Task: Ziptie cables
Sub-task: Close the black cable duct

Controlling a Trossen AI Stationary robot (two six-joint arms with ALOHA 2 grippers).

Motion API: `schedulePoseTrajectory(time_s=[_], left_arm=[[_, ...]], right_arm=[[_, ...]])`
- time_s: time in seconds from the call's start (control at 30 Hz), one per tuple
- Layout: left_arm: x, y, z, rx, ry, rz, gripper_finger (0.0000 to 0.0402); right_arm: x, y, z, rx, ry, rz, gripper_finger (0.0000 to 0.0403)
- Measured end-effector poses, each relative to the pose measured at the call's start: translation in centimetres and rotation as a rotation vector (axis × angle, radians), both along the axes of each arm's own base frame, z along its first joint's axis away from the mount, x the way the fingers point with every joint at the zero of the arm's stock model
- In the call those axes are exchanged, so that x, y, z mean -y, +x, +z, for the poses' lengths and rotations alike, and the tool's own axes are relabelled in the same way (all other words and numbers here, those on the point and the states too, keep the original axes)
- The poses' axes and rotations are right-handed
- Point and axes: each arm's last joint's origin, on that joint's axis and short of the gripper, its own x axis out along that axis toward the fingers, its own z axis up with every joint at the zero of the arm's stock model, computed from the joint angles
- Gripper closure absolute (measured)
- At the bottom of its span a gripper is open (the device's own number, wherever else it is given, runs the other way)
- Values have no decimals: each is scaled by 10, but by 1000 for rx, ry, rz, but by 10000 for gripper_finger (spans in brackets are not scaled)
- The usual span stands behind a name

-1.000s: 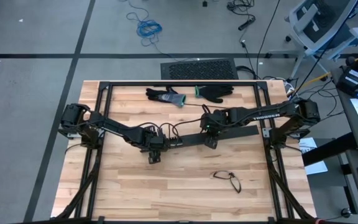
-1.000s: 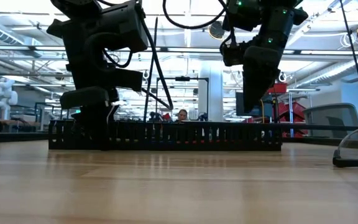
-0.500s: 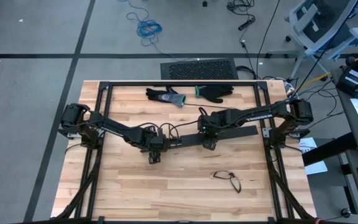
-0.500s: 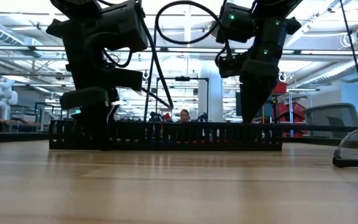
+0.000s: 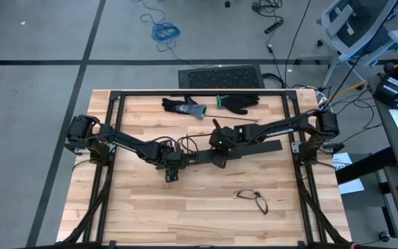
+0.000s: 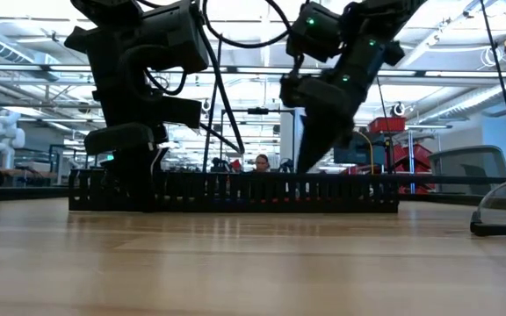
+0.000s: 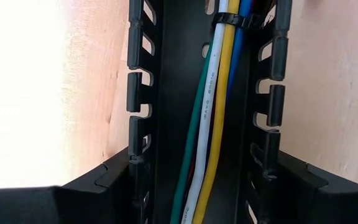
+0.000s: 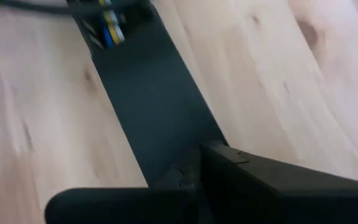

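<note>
A long black slotted duct [image 5: 254,149] lies across the middle of the table. Inside it run the cables [image 7: 219,112], white, yellow, green and blue, bound by a black zip tie [image 7: 232,20]. My left gripper [image 5: 171,166] stands over the duct's left end, pointing down, with its fingers closed on the duct. My right gripper [image 5: 220,158] is shut and slants down over the duct's middle [image 6: 310,167]. The right wrist view shows a smooth black stretch of duct [image 8: 148,112] below it and the cables [image 8: 109,28] farther off. My left gripper clamps the duct across its width, near its left end. One finger [image 7: 86,196] is against the outside of one slotted wall [image 7: 137,155] and the other finger [image 7: 319,193] against the opposite wall. The fingers come from above, and the duct rests on the table. I cannot tell whether my right gripper's shut tips touch the top of the duct.
Two dark gloves [image 5: 185,106] [image 5: 239,102] lie near the table's far edge. A pair of thin dark-framed glasses lies on the wood toward the near right. A black frame [image 5: 199,93] borders the tabletop. People and machinery show in the room behind.
My right gripper, still shut, has come down and moved toward the table's left along the duct, nearer my left gripper. The duct has stayed where it was.
</note>
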Motion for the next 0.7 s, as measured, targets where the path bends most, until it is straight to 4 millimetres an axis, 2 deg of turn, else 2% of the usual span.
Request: schedulePoseTrajectory(time_s=[0.23,0.7], left_arm=[[0,0,0,1,1,-3,143],[0,1,0,12,1,-3,143]], right_arm=[[0,8,-6,49,33,-32,403],[-14,32,-31,167,55,-54,403]])
